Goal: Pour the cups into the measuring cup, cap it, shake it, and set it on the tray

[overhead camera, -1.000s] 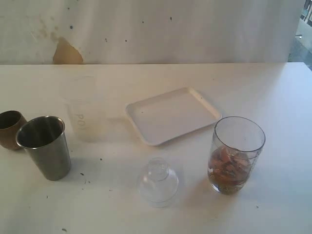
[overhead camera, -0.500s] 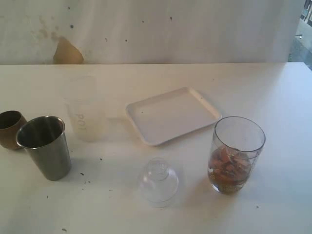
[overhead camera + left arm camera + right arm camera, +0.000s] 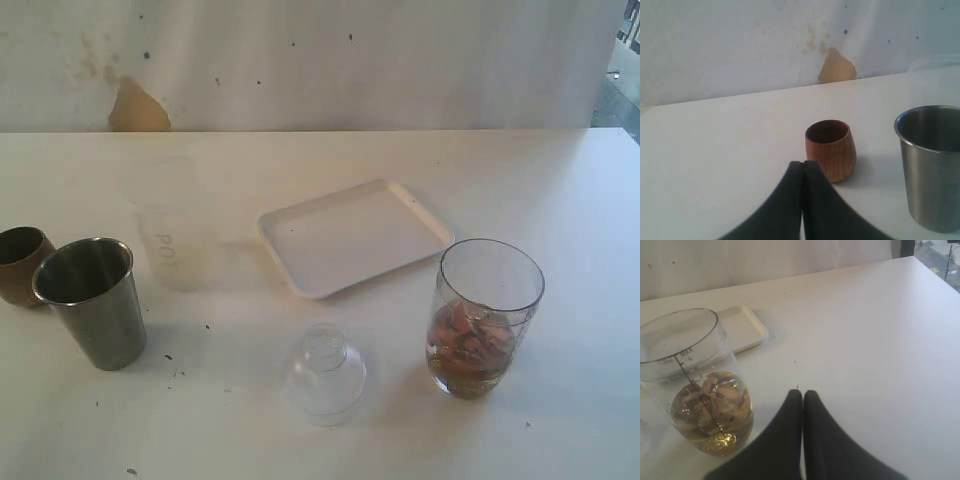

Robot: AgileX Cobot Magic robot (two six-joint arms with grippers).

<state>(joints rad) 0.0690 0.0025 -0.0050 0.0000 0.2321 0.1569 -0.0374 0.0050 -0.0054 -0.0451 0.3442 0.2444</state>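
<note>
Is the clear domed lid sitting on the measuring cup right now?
No, the lid rests on the table beside the open-topped measuring cup.

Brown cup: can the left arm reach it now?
Probably yes. The brown cup stands just ahead of the left gripper with bare table between; the tumbler sits clear to one side. Jaws are shut, so they must open first.

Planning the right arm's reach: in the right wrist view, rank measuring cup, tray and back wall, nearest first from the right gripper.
1. measuring cup, beside the right gripper
2. tray, behind the cup
3. back wall, beyond the table
</note>
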